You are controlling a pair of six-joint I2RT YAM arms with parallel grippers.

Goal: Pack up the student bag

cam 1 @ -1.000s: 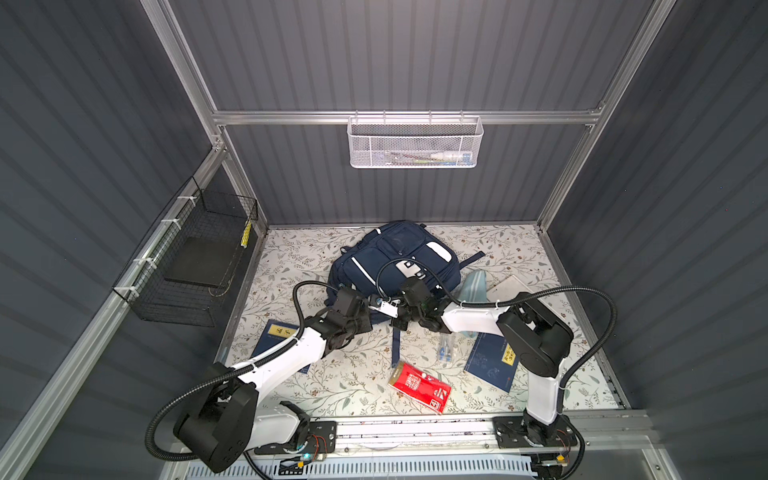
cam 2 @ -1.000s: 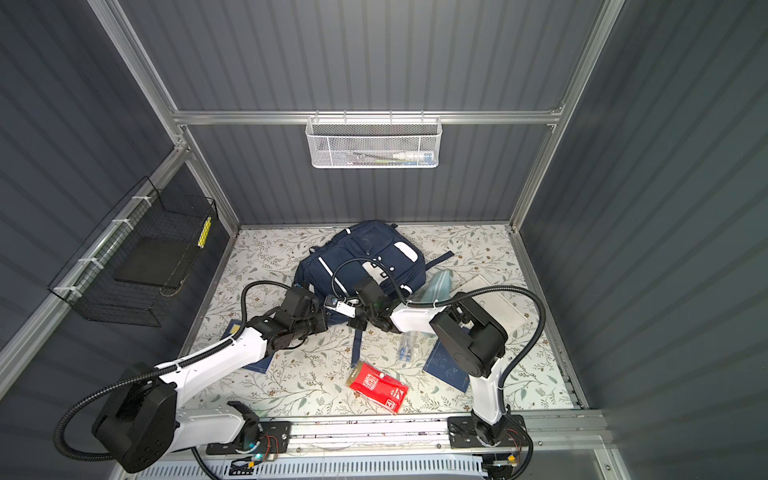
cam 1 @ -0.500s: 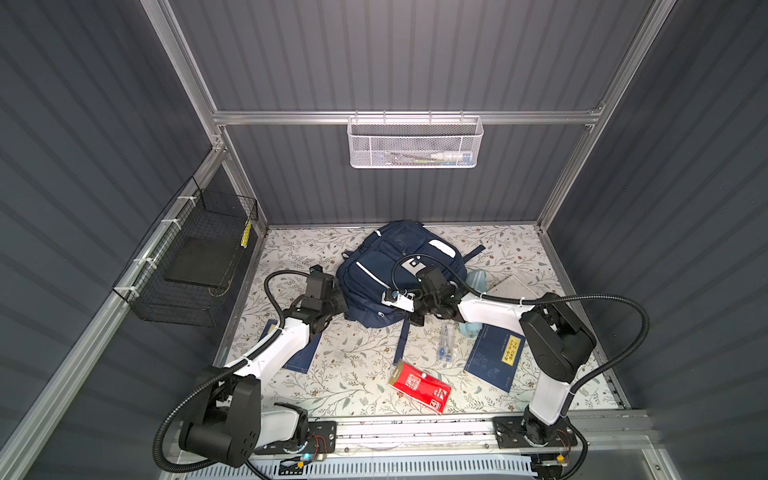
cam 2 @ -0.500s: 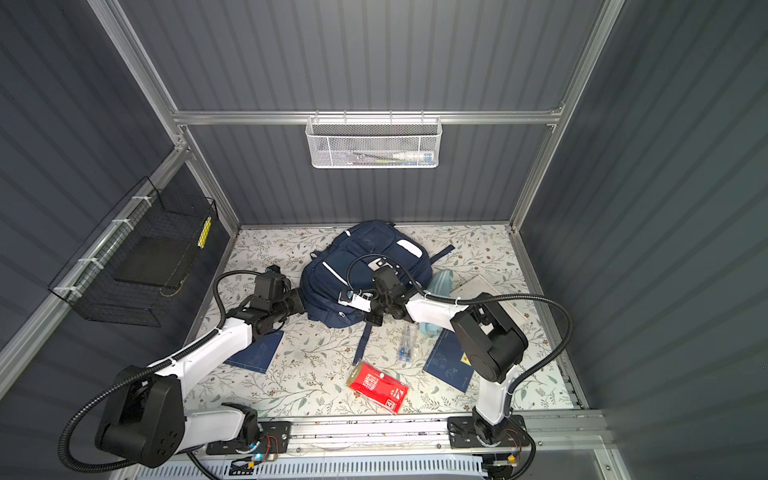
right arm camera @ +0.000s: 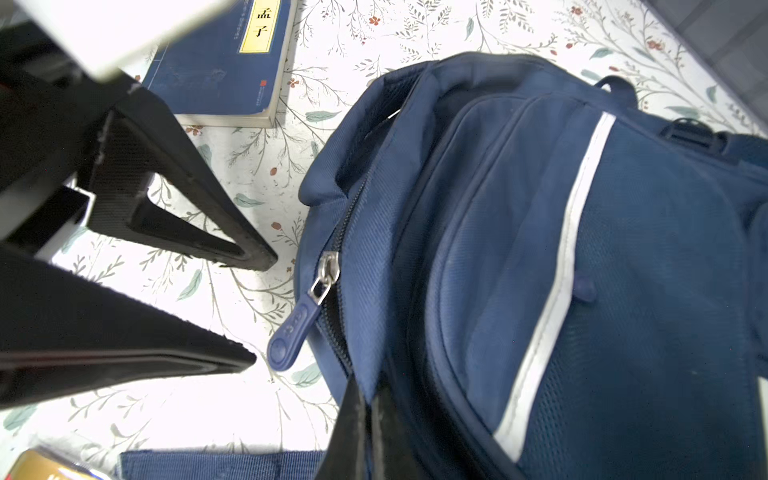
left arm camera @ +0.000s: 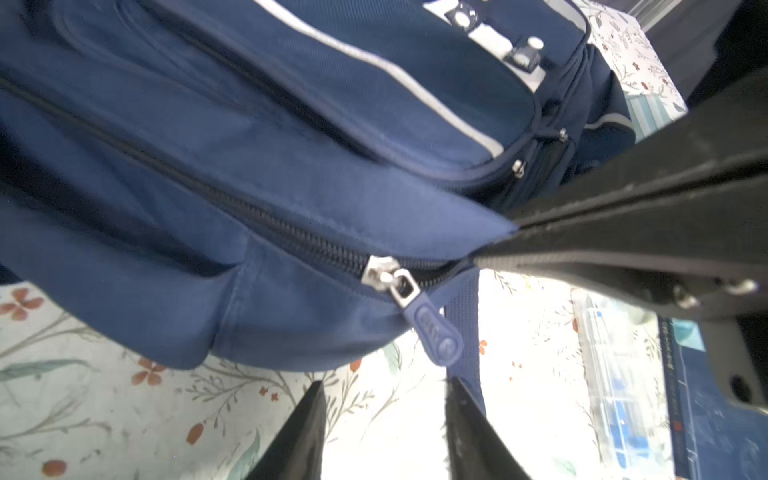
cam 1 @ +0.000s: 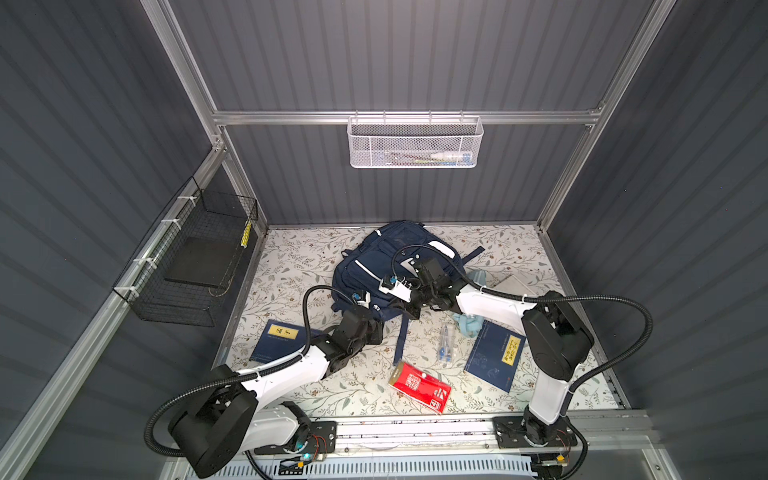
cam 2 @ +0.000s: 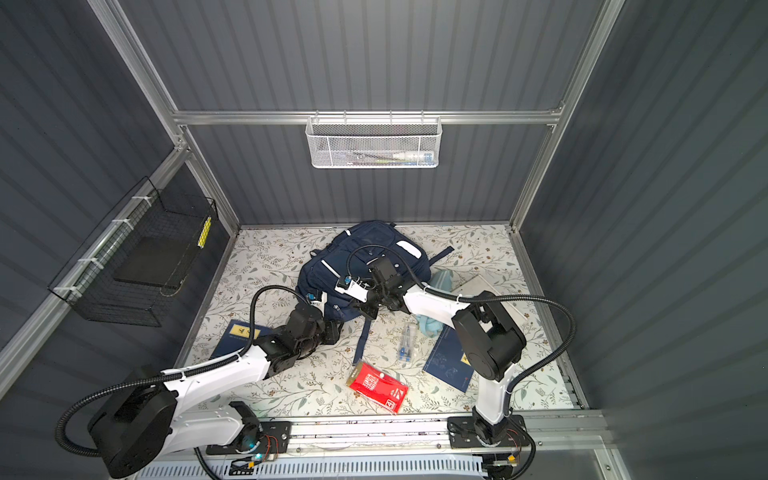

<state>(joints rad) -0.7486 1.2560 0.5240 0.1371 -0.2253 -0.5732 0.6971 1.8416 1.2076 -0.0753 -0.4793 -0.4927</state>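
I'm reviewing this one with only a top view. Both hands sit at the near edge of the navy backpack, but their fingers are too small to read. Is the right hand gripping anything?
Observer: Yes. In the right wrist view the right hand is shut on a fold of fabric at the edge of the student bag.
Reviewer: And the left hand?
Observer: In the left wrist view the left hand is open, with its fingers apart and nothing between them.
Reviewer: What is it lined up with?
Observer: The blue zip pull dangles from the bag's edge just ahead of the gap between its fingers, and neither finger touches it.
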